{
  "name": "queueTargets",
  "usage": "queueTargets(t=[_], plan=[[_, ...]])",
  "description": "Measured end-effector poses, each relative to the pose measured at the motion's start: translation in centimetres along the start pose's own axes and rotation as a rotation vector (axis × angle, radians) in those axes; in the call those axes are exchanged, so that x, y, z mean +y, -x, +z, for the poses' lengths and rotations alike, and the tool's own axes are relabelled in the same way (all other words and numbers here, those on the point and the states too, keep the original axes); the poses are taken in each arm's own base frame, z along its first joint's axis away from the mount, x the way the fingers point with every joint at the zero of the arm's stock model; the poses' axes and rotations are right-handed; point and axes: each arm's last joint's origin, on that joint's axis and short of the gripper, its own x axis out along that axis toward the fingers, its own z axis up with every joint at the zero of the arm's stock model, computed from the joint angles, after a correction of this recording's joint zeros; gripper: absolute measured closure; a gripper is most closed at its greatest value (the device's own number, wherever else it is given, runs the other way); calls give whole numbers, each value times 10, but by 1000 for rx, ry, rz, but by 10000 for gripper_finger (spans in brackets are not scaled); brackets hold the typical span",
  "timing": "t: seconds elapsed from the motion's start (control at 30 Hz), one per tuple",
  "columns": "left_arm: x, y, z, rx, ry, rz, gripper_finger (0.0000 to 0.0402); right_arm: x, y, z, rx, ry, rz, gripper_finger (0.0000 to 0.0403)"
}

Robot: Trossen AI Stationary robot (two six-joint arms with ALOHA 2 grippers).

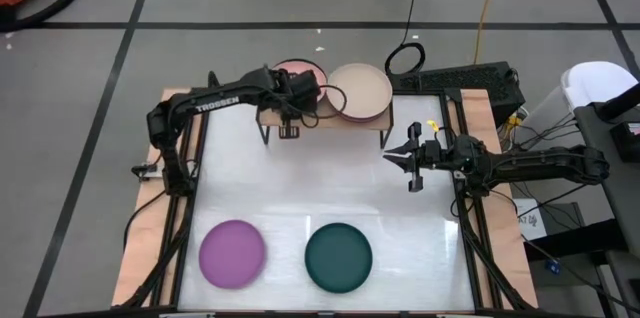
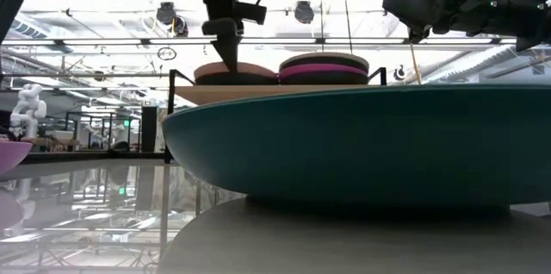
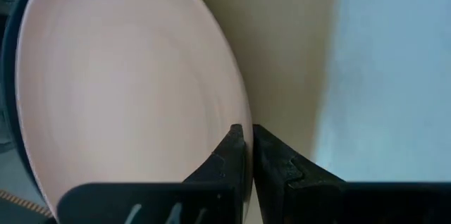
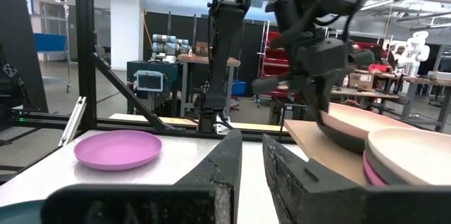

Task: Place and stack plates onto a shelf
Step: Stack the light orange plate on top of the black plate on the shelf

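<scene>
The shelf (image 1: 325, 116) stands at the table's far middle. On its left side a salmon pink plate (image 1: 298, 71) is being set down on a dark plate; on its right side a beige plate (image 1: 359, 91) tops a stack with a magenta plate (image 2: 323, 71) in it. My left gripper (image 3: 248, 139) is shut and points steeply down at the salmon plate's near rim. A purple plate (image 1: 232, 253) and a dark teal-green plate (image 1: 338, 256) lie flat on the table near its front edge. My right gripper (image 1: 408, 163) hangs right of the shelf, narrowly open and holding nothing. My left gripper has its fingertips shut on the salmon plate's rim (image 3: 227, 104), on the side toward the shelf's front edge. They come from above, slanting down. The plate is still being set down on the dark plate below it.
The shelf's black legs (image 1: 265, 136) stand on the white table top (image 1: 330, 193), which lies bare between the shelf and the two front plates. Black frame rails (image 1: 470, 228) run along the table's sides. Cables and a keyboard (image 1: 470, 80) lie behind the shelf at the right.
</scene>
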Motion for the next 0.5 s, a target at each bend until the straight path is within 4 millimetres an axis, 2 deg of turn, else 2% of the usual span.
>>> queueTargets(t=[0.27, 0.37, 0.5], plan=[[-26, 7, 5, 25, -23, -42, 387, 0, 0, 0, -1, -1, 0, 358], [-29, 8, 6, 30, -30, -24, 384, 0, 0, 0, 0, -1, 0, 358], [-29, 6, 6, 53, -14, 17, 360, 0, 0, 0, 0, -1, 0, 358]])
